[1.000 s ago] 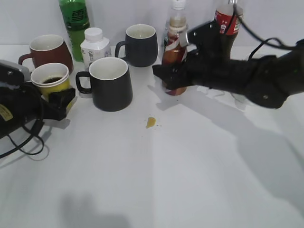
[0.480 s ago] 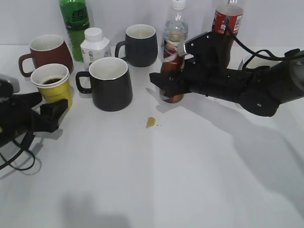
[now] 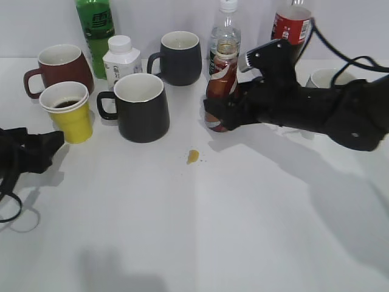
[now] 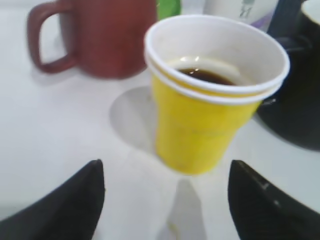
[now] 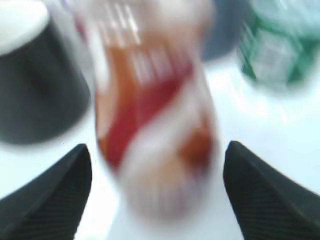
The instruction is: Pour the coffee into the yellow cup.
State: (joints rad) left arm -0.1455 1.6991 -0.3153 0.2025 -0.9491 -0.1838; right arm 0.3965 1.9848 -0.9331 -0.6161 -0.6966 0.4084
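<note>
Left gripper [image 4: 165,192] is sitting low at the left edge, jaws spread wide and gripping nothing. Right gripper [image 5: 156,192] is reaching in from the right, arm stretched leftward, jaws parted too.

Slanted exterior view, two close wrist views

The yellow cup [image 3: 65,112] stands upright at about nine o'clock on the table: a small tapered paper cup, white-rimmed and white inside, with dark brown coffee [image 4: 206,76] low in it. The curvy brown-orange coffee bottle [image 3: 221,92], white-swirled and uncapped, stands upright near one o'clock.
</note>
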